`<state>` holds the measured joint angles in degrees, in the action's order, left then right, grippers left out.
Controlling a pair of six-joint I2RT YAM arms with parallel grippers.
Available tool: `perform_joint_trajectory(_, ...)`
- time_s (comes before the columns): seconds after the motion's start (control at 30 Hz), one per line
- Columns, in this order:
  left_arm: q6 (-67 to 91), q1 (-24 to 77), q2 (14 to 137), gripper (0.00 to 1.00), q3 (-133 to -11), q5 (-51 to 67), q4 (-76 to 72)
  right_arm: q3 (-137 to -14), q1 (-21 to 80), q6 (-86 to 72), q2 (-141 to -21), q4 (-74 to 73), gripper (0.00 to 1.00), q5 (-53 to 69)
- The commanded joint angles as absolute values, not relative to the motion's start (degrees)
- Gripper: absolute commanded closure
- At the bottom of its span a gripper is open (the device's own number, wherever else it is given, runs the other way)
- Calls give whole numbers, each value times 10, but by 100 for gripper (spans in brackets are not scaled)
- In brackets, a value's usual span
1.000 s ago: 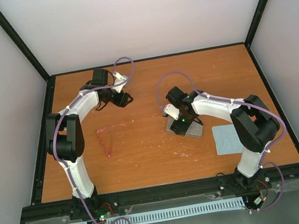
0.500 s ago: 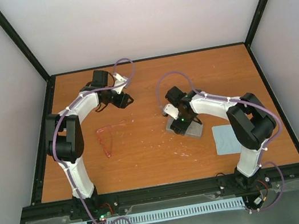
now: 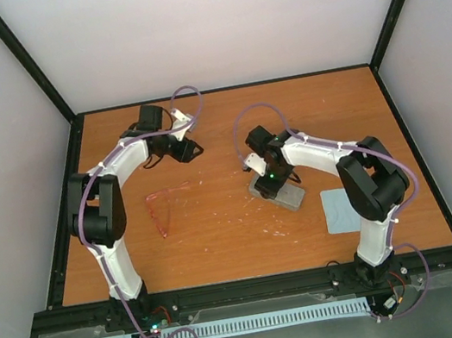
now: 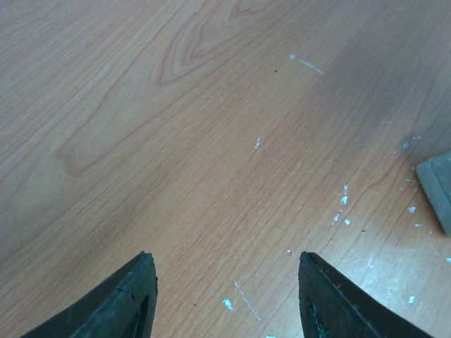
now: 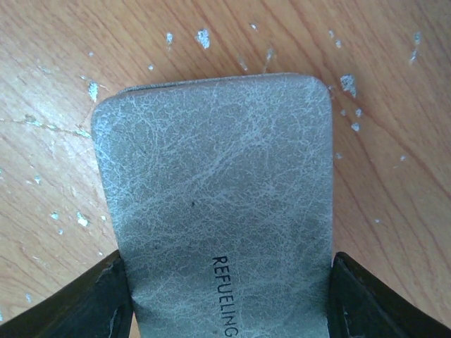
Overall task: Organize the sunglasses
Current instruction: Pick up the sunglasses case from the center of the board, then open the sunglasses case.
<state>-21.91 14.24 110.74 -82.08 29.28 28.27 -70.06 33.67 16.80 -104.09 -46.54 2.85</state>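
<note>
Looking down over the table (image 3: 312,110), I can see the sunglasses (image 3: 163,207) lying on the wood on my left side, in front of my left arm, their thin red-pink frame open with one slim arm stretched toward the near edge. Nothing is touching them; they sit well apart from both of my pincers. My left pincer (image 4: 224,257) hangs farther back than the glasses, released, its two dark fingers (image 4: 130,299) spread wide with only scratched, speckled wood between them. One corner of the grey case (image 4: 438,189) shows at the right edge of that wrist's view. My right pincer (image 5: 227,260) is down on that same case near the middle of the table, to the right of the sunglasses. From its wrist camera the closed case fills the space between my fingers (image 5: 106,299), one finger lying against each long edge with no gap that I can make out, so I take it as clenched on the case. Its cracked grey lid faces up, printed lettering near my end. A light blue cloth (image 3: 341,211) lies flat just right of the case, close to my right arm.
</note>
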Motion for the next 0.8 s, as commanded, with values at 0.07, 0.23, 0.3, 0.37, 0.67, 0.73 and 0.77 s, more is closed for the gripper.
perform_joint_trajectory(0.07,-205,141,1065,47,-848,350,277,-761,327,119,-1063,-518,87,84)
perform_joint_trajectory(0.23,-192,148,1008,67,-837,434,257,-839,304,39,-1043,-521,91,188)
perform_joint_trajectory(0.3,-185,156,982,75,-829,461,245,-863,289,-3,-1034,-496,94,241)
perform_joint_trajectory(0.37,-183,169,952,80,-818,479,232,-868,273,-45,-1029,-465,96,317)
perform_joint_trajectory(0.67,-187,216,911,89,-779,498,218,-858,257,-163,-1028,-340,97,510)
perform_joint_trajectory(0.73,-189,218,916,93,-780,499,219,-860,257,-180,-1028,-321,97,527)
perform_joint_trajectory(0.77,-192,220,919,96,-780,498,221,-863,256,-184,-1028,-317,97,532)
